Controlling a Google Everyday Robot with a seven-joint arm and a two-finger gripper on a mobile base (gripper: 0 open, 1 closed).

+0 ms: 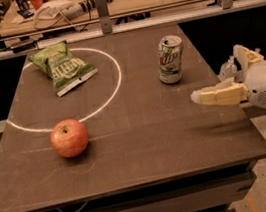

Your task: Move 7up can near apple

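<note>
One claw (level), near 7up can

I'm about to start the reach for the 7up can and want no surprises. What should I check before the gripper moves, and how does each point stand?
1. The 7up can upright, away from the edges of the table: ok.
2. The gripper at the can: not ok; it hovers right of it, apart.
3. Path between can and apple bare: ok; the chip bag lies farther back.
4. Free spot beside the apple: ok.
5. Can's weight: cannot tell.
</note>
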